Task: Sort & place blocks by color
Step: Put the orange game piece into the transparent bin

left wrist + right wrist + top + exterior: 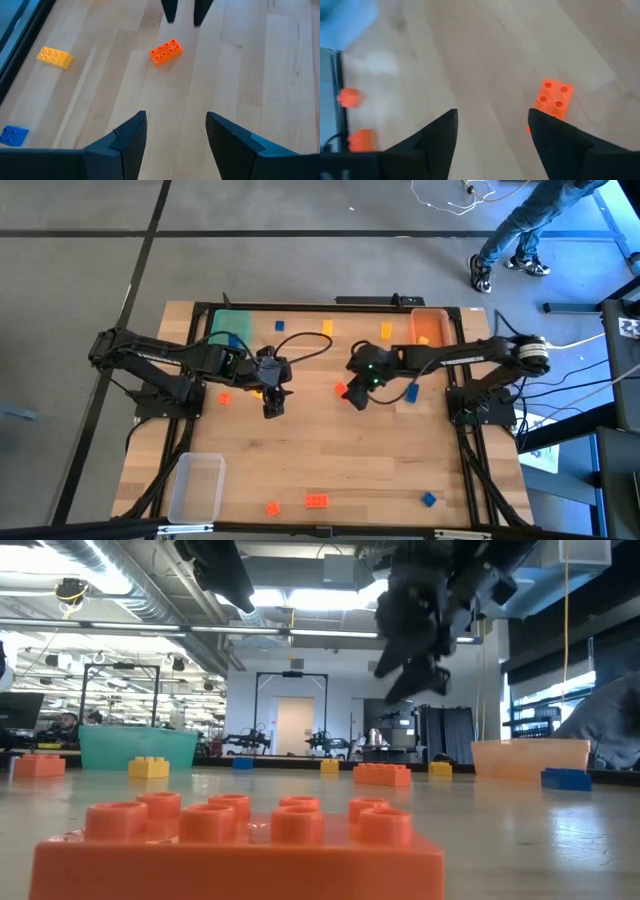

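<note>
Bare wood betw. the two arms mid-table; red-orange block (341, 389) sits just beside right gripper (358, 399).

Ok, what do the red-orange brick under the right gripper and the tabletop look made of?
Red-orange brick: looks like moulded plastic, smooth and slightly glossy, with crisp round studs and uniform colour. Tabletop: appears to be light wood, with visible grain lines and plank seams and a matte finish; whether solid or veneer can't be told.

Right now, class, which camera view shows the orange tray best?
The high view: it shows the orange tray from above with its whole rim. The low view shows only its side wall; neither wrist view shows it.
</note>
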Robot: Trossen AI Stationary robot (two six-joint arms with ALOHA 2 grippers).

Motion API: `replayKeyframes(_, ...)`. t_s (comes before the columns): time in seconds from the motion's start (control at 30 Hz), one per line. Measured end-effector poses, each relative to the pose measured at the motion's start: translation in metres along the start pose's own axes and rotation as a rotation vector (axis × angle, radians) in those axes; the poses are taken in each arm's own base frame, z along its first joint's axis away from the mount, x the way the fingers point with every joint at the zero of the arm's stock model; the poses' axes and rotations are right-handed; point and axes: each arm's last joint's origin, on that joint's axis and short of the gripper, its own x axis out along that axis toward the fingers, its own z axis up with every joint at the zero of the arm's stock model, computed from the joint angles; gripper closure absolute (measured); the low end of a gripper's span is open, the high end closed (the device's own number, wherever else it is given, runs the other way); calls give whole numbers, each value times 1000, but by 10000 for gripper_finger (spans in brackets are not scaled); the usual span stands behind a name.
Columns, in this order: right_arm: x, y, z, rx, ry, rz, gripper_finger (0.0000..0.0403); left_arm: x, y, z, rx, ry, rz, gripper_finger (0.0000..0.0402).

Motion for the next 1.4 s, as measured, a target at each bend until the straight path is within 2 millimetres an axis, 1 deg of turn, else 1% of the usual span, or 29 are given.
replayKeyframes(0.17,19,-8,-5,63,45,-54,165,0,0,0,1,1,0,207)
replayKeyframes(0.27,25,-10,-7,53,49,-97,165,0,0,0,1,2,1,207)
replayKeyframes(0.33,27,-11,-8,28,44,-119,165,0,0,0,1,1,0,207)
replayKeyframes(0.53,28,-12,-7,27,28,-150,165,0,0,0,1,1,0,207)
replayKeyframes(0.67,31,-8,-12,18,19,-193,166,0,0,0,1,1,0,207)
replayKeyframes(0.77,34,-4,-14,-30,13,-220,166,0,0,0,1,1,0,207)
replayKeyframes(0.97,39,-7,-18,-37,36,-246,166,0,0,0,0,-1,0,207)
replayKeyframes(1.4,74,-23,-33,-25,153,-314,166,0,0,0,0,-2,0,207)
